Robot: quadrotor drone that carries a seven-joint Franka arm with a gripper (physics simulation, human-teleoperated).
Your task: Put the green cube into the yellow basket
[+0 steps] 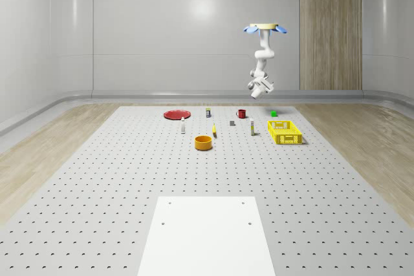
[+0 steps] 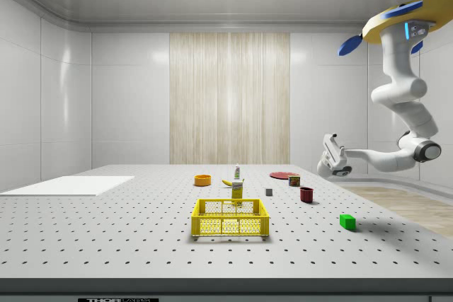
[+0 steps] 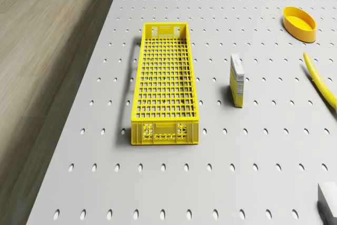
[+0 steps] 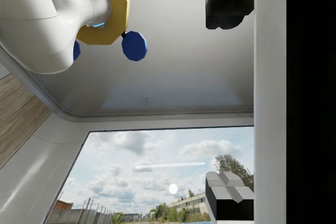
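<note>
A: Where's the pincer (image 2: 330, 152)?

B: High in the air, well above the bench (image 2: 106, 231), out at the end of the bent arm (image 2: 396, 97). In the wrist view two dark fingertips (image 4: 227, 3) stand well apart with nothing between them.

A: And the drone (image 1: 264, 29)?

B: Hovering up near the ceiling, above the far end of the bench.

A: The green cube (image 2: 347, 221)?

B: On the bench. In the whole-scene view it sits at about 11 o'clock from the yellow basket (image 1: 284, 132), apart from it, with the red mug (image 1: 241, 114) at the cube's 9 o'clock.
</note>
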